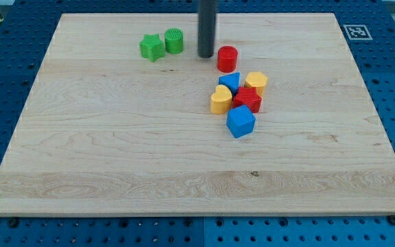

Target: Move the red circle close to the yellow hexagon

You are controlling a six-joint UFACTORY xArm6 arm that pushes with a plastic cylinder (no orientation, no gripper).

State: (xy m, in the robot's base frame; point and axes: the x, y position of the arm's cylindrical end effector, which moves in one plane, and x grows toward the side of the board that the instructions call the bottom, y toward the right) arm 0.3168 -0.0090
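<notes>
The red circle [227,58] sits on the wooden board, above the middle cluster. The yellow hexagon [256,82] lies below and to the right of it, a short gap apart. My tip [206,55] is the lower end of the dark rod, just left of the red circle and close to it; I cannot tell whether they touch.
A blue triangle [229,83], a yellow heart [220,101], a red star [247,100] and a blue cube [240,121] crowd around the hexagon. A green star [151,47] and a green cylinder [173,40] lie at the top left. The board's top edge [115,15] is near.
</notes>
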